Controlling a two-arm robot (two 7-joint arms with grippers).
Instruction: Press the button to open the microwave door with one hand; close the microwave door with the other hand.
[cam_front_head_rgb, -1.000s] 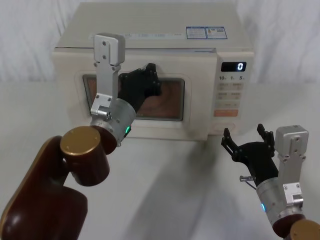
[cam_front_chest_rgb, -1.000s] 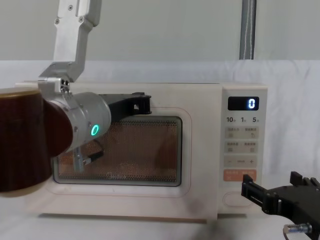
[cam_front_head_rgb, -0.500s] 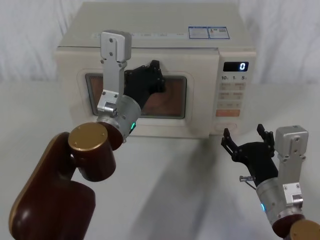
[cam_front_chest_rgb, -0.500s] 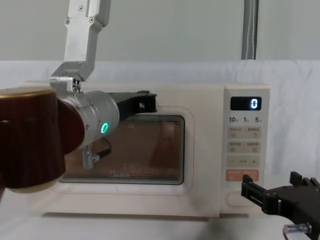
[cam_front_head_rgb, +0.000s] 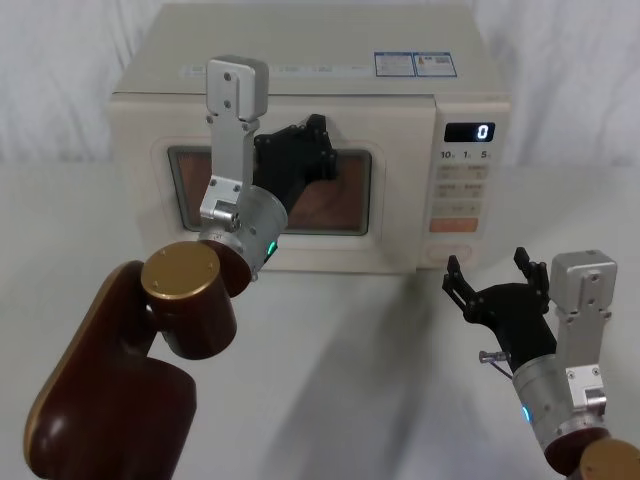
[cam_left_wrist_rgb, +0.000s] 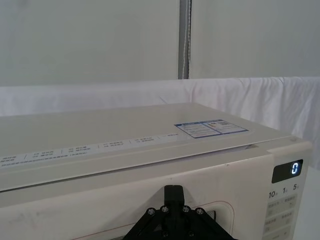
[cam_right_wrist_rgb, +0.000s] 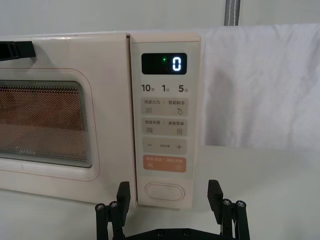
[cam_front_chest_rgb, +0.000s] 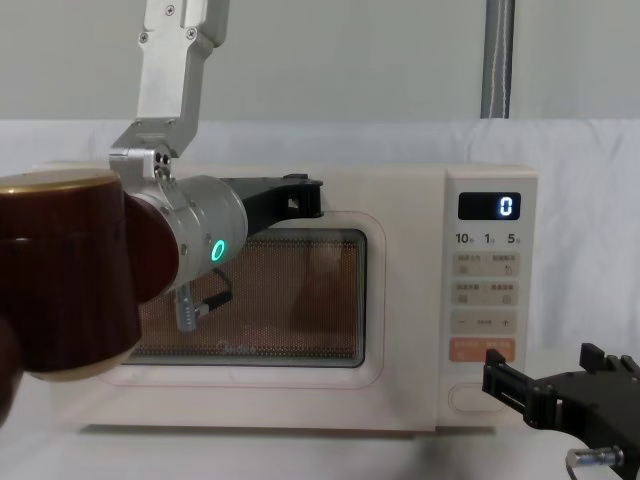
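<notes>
Left pincer (cam_front_head_rgb: 315, 155) sits against the upper frame of the microwave door (cam_front_head_rgb: 180, 250), above the top right corner of the window; we cannot tell whether its fingers are spread or closed, since they show only edge-on. The door looks nearly flush with the microwave (cam_front_head_rgb: 300, 40) front, a narrow gap still showing at its latch edge next to the control panel (cam_front_head_rgb: 462, 190), so we judge the close to be nearly seated. Right pincer (cam_front_head_rgb: 497, 285) hangs in front of the microwave, low and just ahead of the button (cam_right_wrist_rgb: 162, 192), fingers spread wide and holding nothing. Risks from here, as we see them: if the left arm pushes harder with the door already seated, the load goes into the whole microwave and it can slide back on the desk (cam_front_head_rgb: 380, 350) or twist, which shifts the button away from the right pincer. If the right arm moves forward now, one spread finger could hit the button and pop the door against the left pincer resting on it. The orange key (cam_right_wrist_rgb: 164, 164) sits directly above the button, so a high approach presses the wrong key. If the latch is only half caught, the door may spring out once the left arm backs away. Orientation: the door stands vertical and faces us, long axis horizontal, latch edge toward the panel. The button sits at the bottom of the panel, long axis horizontal, face toward us.
</notes>
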